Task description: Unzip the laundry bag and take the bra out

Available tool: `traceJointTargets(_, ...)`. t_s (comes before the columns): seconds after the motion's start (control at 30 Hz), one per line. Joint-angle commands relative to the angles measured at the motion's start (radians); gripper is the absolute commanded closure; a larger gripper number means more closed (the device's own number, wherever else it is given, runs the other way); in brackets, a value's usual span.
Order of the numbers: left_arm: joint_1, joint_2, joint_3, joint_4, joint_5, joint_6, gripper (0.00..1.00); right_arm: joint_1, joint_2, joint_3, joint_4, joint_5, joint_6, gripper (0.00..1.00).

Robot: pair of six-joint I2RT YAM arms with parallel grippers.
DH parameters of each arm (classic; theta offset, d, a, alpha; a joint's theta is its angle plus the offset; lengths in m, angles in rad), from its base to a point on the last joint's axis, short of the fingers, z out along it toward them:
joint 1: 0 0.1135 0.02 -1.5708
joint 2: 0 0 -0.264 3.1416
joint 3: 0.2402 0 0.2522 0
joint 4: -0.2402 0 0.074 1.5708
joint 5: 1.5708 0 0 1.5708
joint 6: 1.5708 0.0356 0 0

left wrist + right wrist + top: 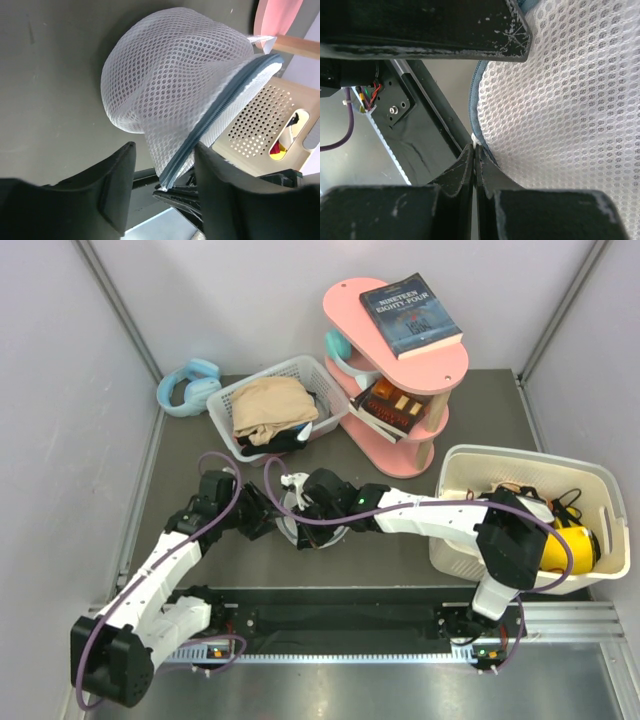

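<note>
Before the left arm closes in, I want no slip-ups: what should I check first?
1. Right end effector shut on the laundry bag at its rim, by the zipper band: ok.
2. It holds the zipper pull itself: cannot tell.
3. Left end effector open, with the bag's rim between its jaws: ok.
4. Zipper band opened: not ok, the visible stretch looks closed.
5. Bra visible inside: cannot tell.

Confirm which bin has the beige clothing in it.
The white slatted basket at the back left, beside the blue headphones, holds the beige clothing. The cream tub on the right holds a yellow thing and cables instead.
</note>
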State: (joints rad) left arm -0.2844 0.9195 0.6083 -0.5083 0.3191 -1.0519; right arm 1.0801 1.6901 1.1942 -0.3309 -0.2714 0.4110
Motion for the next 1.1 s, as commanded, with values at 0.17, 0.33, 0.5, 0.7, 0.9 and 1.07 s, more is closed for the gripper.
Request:
traceJointTargets(0.17,-0.018,0.028,-0.051,0.166,0.04,-0.059,0.89,0.018,-0.007,0.035,0.003,-0.003,-0.012,1.0)
traceJointTargets(0.33,-0.018,0.033,-0.041,0.186,0.032,-0.06,1.0,0.015,-0.021,0.01,0.003,0.001,-0.014,1.0)
traceJointTargets(0.5,-0.015,0.042,-0.016,0.151,0.006,-0.017,1.0,-0.003,-0.049,-0.027,0.003,0.012,-0.005,1.0)
traceJointTargets(0.7,0.005,0.041,-0.004,0.114,-0.003,0.012,1.0,-0.054,-0.105,-0.094,0.016,0.021,0.017,1.0)
traceJointTargets(0.9,0.03,0.032,0.018,0.07,-0.025,0.052,1.0,-0.141,-0.174,-0.179,0.035,0.028,0.026,1.0)
traceJointTargets(1.07,0.034,0.076,0.048,0.082,-0.006,0.093,1.0,-0.181,-0.201,-0.182,0.03,0.037,0.014,1.0)
